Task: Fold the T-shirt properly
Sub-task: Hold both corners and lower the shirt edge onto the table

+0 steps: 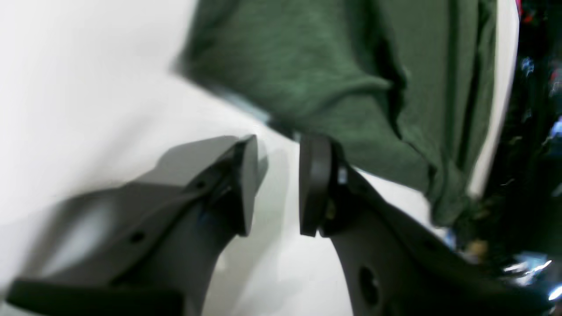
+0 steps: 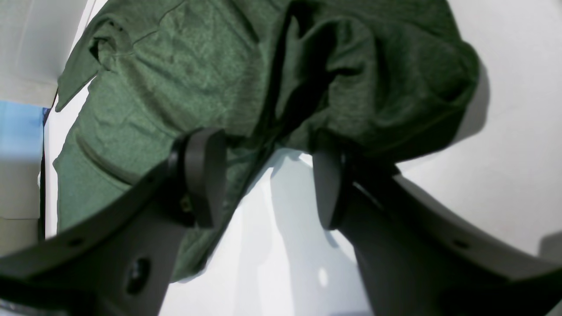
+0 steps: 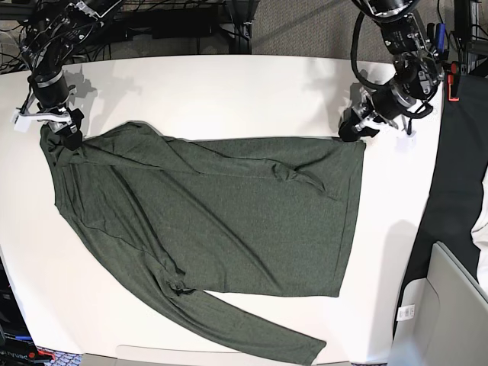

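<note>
Dark olive-green heathered knit T-shirt (image 3: 221, 213) lies spread flat on white table (image 3: 229, 91), long sleeve trailing near; left gripper (image 1: 277, 184) at far-right hem corner, jaws parted, empty; right gripper (image 2: 268, 180) at far-left bunched shoulder, jaws apart, likely flanking cloth for a fold.

White table (image 3: 229, 84) w/ grey carpet (image 3: 305, 30) behind, black cloth (image 3: 457, 168) at right.

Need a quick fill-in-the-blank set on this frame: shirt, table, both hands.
1. The T-shirt is dark ____ in colour.
2. It lies spread on a ____ table.
3. The left hand has its jaws ____, holding nothing.
4. In the base view the right hand is at the shirt's upper ____ corner.

Missing words: green; white; open; left
</note>
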You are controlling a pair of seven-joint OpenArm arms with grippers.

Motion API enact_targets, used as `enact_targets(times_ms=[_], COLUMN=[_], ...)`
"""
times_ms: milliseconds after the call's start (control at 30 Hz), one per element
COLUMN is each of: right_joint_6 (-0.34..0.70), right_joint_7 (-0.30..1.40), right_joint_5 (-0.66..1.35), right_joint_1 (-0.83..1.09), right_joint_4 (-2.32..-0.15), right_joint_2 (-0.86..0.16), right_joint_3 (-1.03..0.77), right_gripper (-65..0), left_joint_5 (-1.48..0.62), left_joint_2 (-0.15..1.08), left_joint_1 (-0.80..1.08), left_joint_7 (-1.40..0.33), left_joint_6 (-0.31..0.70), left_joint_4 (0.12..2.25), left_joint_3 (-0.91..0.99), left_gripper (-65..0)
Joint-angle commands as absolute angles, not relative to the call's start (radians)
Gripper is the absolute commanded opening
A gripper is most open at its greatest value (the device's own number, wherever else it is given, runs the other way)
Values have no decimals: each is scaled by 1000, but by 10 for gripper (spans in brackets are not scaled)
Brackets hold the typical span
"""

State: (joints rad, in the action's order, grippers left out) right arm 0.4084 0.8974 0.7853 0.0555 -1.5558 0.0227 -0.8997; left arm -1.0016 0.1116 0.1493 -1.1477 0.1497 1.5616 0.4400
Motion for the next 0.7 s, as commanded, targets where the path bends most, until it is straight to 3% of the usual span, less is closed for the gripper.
enact_targets(times_ms=[0, 667], right_joint_6=[421, 421], right_joint_7=[880, 878], right_joint_5=[806, 806], right_joint_1=[50, 51], right_joint_4=[-1577, -1577], right_joint_2=[13, 13], right_joint_3=[-900, -905], right_gripper=[-327, -327], left_joint_5=[-1056, -1084], left_joint_2=[117, 116], left_joint_1=[136, 36], left_joint_7=[-1145, -1133], left_joint_6=[153, 151], left_joint_4=[1555, 1414], left_joint_3=[441, 435], left_gripper=[-482, -484])
